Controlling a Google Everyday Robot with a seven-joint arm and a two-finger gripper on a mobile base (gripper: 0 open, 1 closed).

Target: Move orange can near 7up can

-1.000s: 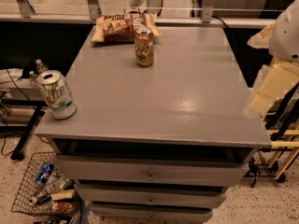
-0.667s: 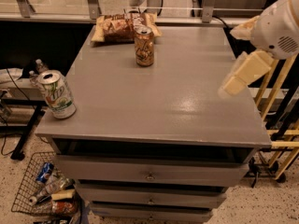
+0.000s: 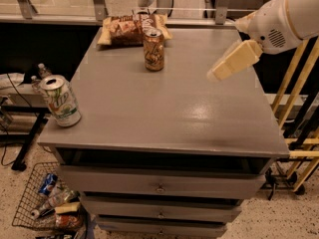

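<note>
The orange can (image 3: 154, 50) stands upright at the back middle of the grey table (image 3: 164, 108), just in front of a snack bag. The 7up can (image 3: 60, 101), white and light green, stands upright at the table's front left corner. My gripper (image 3: 219, 72) hangs in the air over the table's right side, well to the right of the orange can and a little nearer the front. It holds nothing that I can see.
A brown snack bag (image 3: 124, 30) lies at the table's back edge behind the orange can. The table has drawers (image 3: 159, 188) below. A wire basket (image 3: 47, 203) with bottles sits on the floor at the lower left. Wooden rails (image 3: 299, 83) stand to the right.
My arm has swung in from the right edge, leftward and toward the back, so the gripper now hangs over the table's right side. Both cans have stayed put.
</note>
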